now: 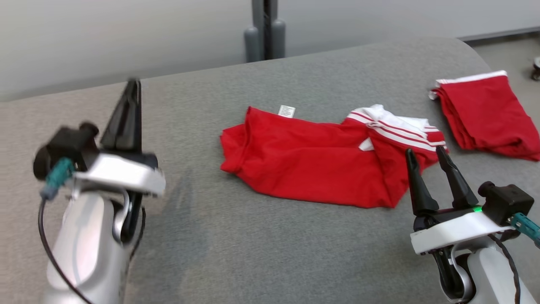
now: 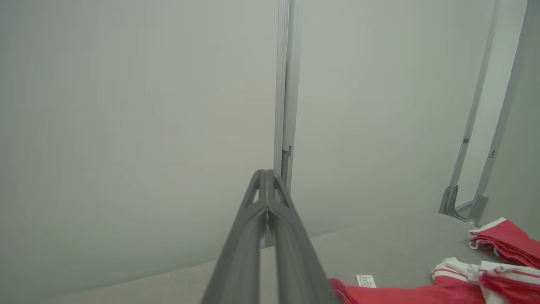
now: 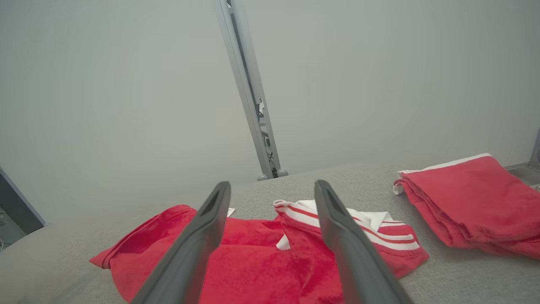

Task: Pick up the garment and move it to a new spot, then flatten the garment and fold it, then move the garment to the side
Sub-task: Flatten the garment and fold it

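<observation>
Garment (image 1: 312,164), red with white-striped trim, lay crumpled in middle of grey counter (image 1: 236,253). Nearest: left gripper (image 1: 134,84) at left, jaws clenched, holding nothing; right gripper (image 1: 424,150) at right, jaws spread, empty, tips near garment's striped end. Farther right, second red garment (image 1: 485,114) sat folded. Beyond counter stood grey post (image 1: 265,29) against pale wall (image 1: 105,38).

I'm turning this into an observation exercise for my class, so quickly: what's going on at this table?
A two-armed robot is working on a red garment with white stripes, which lies loosely folded in the middle of the grey table. Neither gripper holds it. The right gripper is open, its fingers pointing at the garment's striped end. The left gripper is shut and empty, off to the left over bare table. A second red garment lies folded at the far right.
</observation>
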Robot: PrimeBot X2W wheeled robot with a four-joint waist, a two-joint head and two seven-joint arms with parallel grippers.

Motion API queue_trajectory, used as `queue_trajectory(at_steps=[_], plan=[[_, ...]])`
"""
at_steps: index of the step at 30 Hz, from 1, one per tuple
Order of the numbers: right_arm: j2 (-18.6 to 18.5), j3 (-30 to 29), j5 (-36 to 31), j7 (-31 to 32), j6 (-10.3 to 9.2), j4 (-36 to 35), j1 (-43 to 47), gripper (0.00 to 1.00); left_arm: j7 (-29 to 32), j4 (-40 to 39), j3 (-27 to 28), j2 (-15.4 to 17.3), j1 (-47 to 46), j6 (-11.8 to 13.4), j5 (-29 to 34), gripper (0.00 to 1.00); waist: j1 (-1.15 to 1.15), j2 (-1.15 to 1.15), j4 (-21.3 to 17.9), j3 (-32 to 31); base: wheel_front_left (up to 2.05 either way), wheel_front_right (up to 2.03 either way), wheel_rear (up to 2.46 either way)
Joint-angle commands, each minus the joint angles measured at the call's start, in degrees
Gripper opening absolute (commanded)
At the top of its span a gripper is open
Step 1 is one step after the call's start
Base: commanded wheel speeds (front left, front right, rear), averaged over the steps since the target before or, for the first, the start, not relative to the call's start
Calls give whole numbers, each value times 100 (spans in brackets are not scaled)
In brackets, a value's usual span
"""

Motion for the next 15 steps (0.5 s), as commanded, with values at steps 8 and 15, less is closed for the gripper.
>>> queue_trajectory(at_steps=[8, 15], plan=[[-133, -219, -128, 1, 0, -151, 276, 100, 0, -806, 314, -298, 1483, -97, -19, 0, 0, 0, 580, -339, 0, 0, 0], [-129, -212, -186, 1, 0, -138, 382, 100, 0, -998, 184, -406, 2176, -47, -193, 0, 0, 0, 748, -446, 0, 0, 0]])
